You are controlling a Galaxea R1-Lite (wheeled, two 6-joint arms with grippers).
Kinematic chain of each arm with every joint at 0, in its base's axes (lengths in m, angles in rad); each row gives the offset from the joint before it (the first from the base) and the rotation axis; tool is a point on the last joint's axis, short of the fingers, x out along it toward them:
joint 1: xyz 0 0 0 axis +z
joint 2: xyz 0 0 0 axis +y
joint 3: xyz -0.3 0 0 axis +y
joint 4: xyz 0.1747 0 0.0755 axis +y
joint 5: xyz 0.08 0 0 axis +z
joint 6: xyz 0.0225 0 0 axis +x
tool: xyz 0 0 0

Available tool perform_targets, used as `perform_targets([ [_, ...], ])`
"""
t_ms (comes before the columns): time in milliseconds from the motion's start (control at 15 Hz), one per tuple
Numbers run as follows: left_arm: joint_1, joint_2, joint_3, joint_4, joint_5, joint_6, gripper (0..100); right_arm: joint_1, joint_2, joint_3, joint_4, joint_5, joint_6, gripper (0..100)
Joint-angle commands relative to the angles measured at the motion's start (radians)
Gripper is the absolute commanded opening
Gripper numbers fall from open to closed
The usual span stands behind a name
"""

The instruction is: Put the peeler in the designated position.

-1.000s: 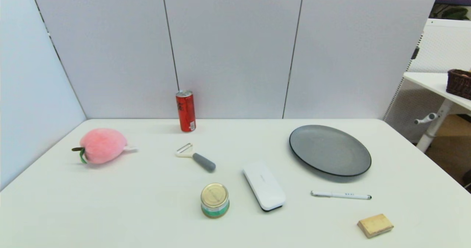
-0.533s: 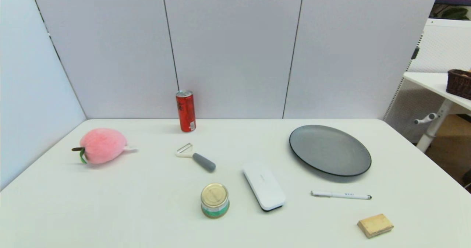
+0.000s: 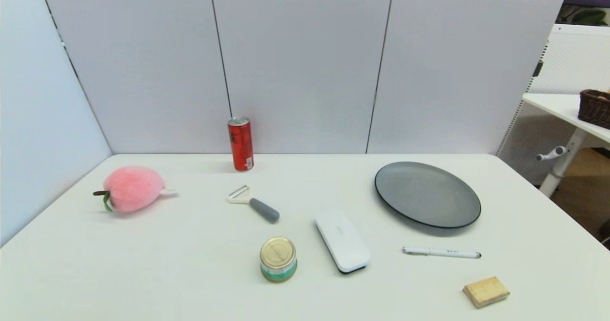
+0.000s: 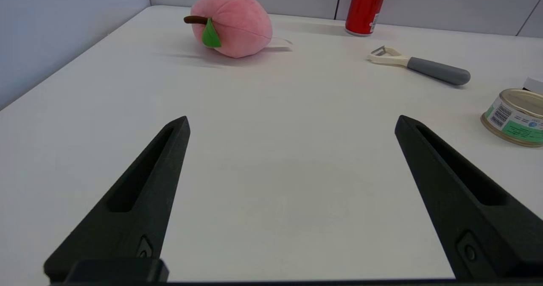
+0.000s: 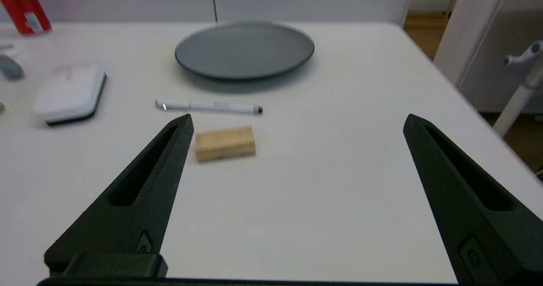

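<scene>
From my head, the peeler (image 3: pixel 252 202) lay flat on the white table (image 3: pixel 167 264), left of centre, between the red can (image 3: pixel 240 143) at the far edge and the near tin (image 3: pixel 278 259), grey handle pointing right and near. The grey plate (image 3: pixel 427 194) sat far right. At my left wrist, my left gripper (image 4: pixel 290 122) hung wide open and empty, the pink plush peach (image 4: pixel 231 23) beyond. At my right wrist, my right gripper (image 5: pixel 297 120) gaped empty near the wooden block (image 5: pixel 225 143) and pen (image 5: pixel 208 106).

Matte black tapered tool fingers (image 4: pixel 140 197), slotted, screw-fastened
</scene>
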Motion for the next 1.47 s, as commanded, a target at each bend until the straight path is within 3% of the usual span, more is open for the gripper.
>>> perform_targets([
  [67, 0.0, 0.002, 0.002, 0.0, 0.0, -0.001, 100, 0.082, 0.341, -0.393, -0.011, -0.009, -0.001, 100],
  [200, 0.0, 0.002, 0.002, 0.0, 0.0, -0.001, 100, 0.15, 0.504, -0.585, -0.003, -0.066, -0.001, 100],
  [467, 0.0, 0.002, 0.002, 0.0, 0.0, -0.001, 100, 0.338, 0.834, -0.95, -0.002, -0.286, 0.002, 100],
  [733, 0.0, 0.002, 0.002, 0.0, 0.0, -0.001, 100, 0.513, 1.105, -1.215, 0.023, -0.276, 0.002, 100],
  [933, 0.0, 0.002, 0.002, 0.0, 0.0, -0.001, 100, 0.593, 1.295, -1.425, 0.216, -0.194, 0.001, 100],
  [1000, 0.0, 0.002, 0.002, 0.0, 0.0, -0.001, 100, 0.617, 1.366, -1.497, 0.252, -0.108, -0.004, 100],
  [1200, 0.0, 0.002, 0.002, 0.0, 0.0, -0.001, 100, 0.673, 1.522, -1.625, 0.259, 0.148, -0.021, 100],
  [1333, 0.0, 0.002, 0.002, 0.0, 0.0, -0.001, 100, 0.699, 1.607, -1.669, 0.258, 0.258, -0.062, 100],
  [1467, 0.0, 0.002, 0.002, 0.0, 0.0, -0.001, 100, 0.725, 1.667, -1.669, 0.247, 0.266, -0.074, 100],
])
